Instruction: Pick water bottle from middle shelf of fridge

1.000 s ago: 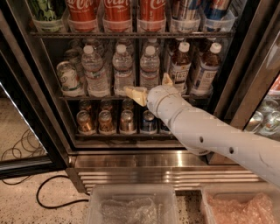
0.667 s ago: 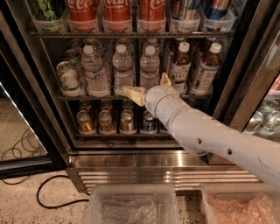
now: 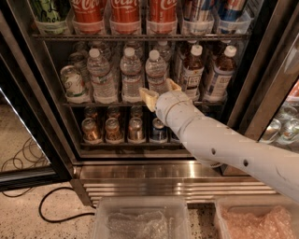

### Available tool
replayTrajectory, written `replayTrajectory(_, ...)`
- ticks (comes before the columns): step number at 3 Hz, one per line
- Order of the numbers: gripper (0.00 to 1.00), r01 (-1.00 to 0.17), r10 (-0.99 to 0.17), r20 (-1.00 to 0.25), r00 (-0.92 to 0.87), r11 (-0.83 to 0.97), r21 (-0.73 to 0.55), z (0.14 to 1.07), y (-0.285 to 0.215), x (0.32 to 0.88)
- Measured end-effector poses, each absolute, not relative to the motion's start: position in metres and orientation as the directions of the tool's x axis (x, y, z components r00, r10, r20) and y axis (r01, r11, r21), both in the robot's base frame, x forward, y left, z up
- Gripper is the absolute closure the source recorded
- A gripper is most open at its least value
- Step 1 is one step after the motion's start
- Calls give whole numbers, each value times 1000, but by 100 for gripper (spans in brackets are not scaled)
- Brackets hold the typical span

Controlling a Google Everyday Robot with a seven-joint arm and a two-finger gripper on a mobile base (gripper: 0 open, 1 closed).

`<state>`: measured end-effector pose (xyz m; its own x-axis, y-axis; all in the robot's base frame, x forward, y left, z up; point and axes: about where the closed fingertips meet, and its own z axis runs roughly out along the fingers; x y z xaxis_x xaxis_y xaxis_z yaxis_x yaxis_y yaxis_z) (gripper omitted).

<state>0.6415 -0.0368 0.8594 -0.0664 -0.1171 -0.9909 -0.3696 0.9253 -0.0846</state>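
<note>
Clear plastic, white-capped: the water bottle (image 3: 156, 70) stands upright on the middle shelf (image 3: 107, 103), just behind and above the claw (image 3: 161, 92), whose tan fingers (image 3: 149, 98) (spread apart, empty) sit at its base.

Tan gripper (image 3: 161, 92) before clear, white-capped water bottle (image 3: 156, 72); red cola cans (image 3: 125, 11) above, seemingly gold cans (image 3: 112, 130) below.

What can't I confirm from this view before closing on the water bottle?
- Camera view: base of the water bottle, hidden behind the open gripper at the front of the middle shelf; contact cannot be told.
- Camera view: lower row of cans, right end covered by the arm.
- Camera view: label text, too small to read.
- Camera view: cola cans, cut off by the top edge.
</note>
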Motion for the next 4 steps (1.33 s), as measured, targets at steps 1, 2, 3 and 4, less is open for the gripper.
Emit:
replayTrajectory(1, 30, -355, -112, -991, -72, 931, -79, 857, -40, 642)
replayTrajectory(2, 30, -327, -103, -991, -88, 942, -69, 851, -47, 646)
replayTrajectory(3, 30, -296, -87, -992, -87, 954, -58, 851, -53, 654)
replayTrajectory(4, 31, -260, -75, -994, -79, 964, -52, 853, -55, 688)
